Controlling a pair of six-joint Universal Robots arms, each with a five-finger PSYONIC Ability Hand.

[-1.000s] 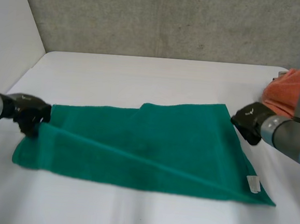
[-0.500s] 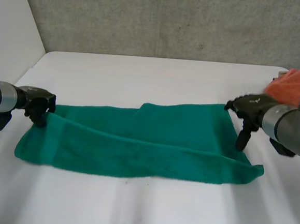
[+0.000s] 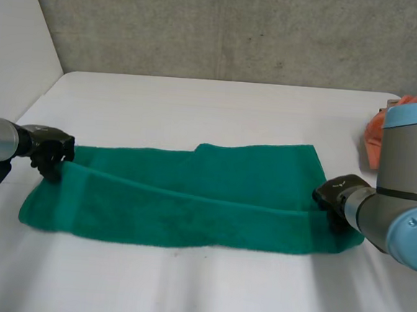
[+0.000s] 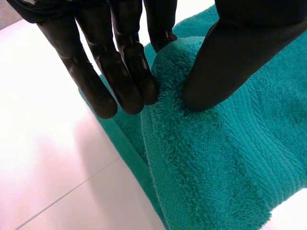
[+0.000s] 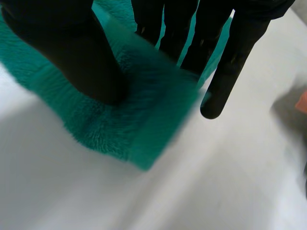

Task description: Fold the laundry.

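Right hand lowered, half-hidden, seemingly pinching towel | left hand pinches corner

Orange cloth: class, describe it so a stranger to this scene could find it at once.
On the white table, look to the right edge, beyond the right arm. The orange cloth lies there bunched up, unlike the green towel lying flat mid-table.
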